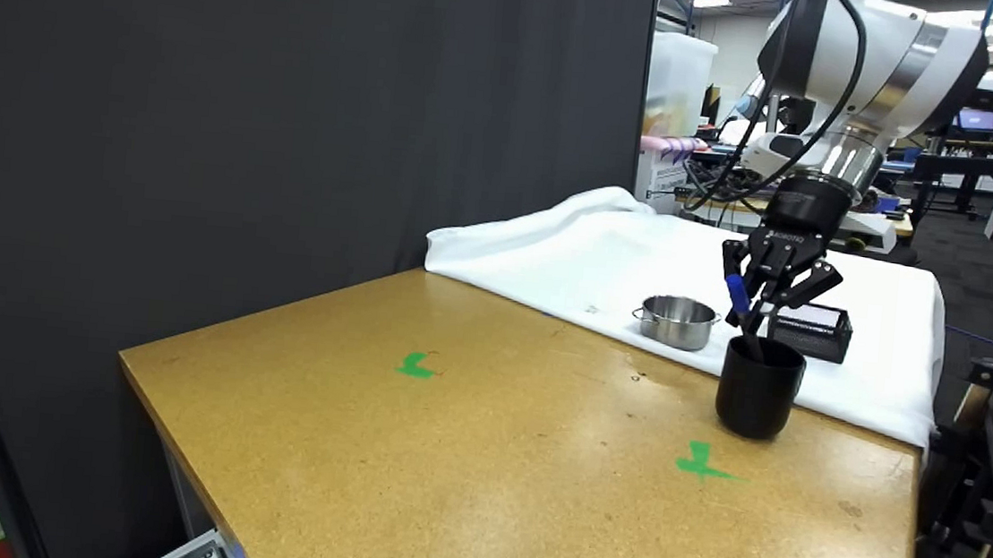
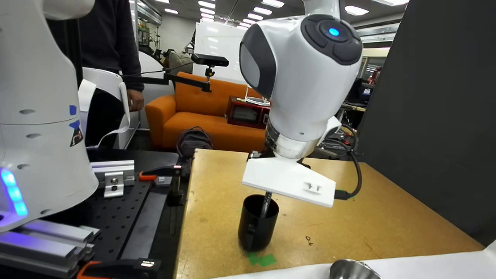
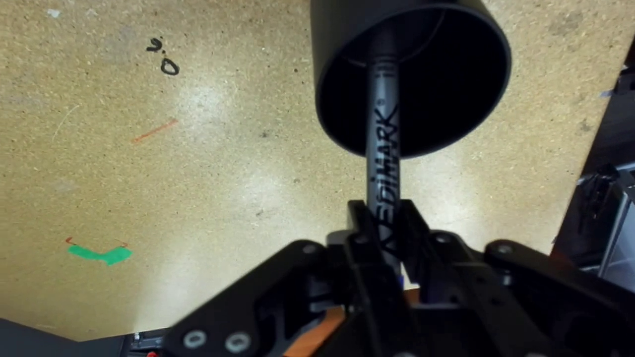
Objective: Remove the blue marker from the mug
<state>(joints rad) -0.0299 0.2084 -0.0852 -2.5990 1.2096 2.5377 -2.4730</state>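
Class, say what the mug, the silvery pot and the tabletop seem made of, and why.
Mug: possibly ceramic or plastic; its even, dull black finish leaves that open.
Pot: shiny metal, probably stainless steel, judging by its silvery reflections.
Tabletop: seemingly particleboard, from its fine brown speckle; glossy highlights suggest a sealed finish.

The table (image 1: 487,494) looked like pressed wood, speckled, and smooth enough to throw glossy highlights. Softly creased white cloth (image 1: 625,245) lay along one edge, and on it the metal bowl (image 1: 677,324) shone like polished steel. Near that same edge the mug (image 1: 758,396) looked smooth and mostly matt. The blue marker (image 3: 383,151) had a smooth, plastic-looking barrel; the gripper (image 3: 382,213), dull-finished links with bright metal screws (image 3: 238,342). By another edge rose a matt, fabric-like screen (image 1: 295,117).
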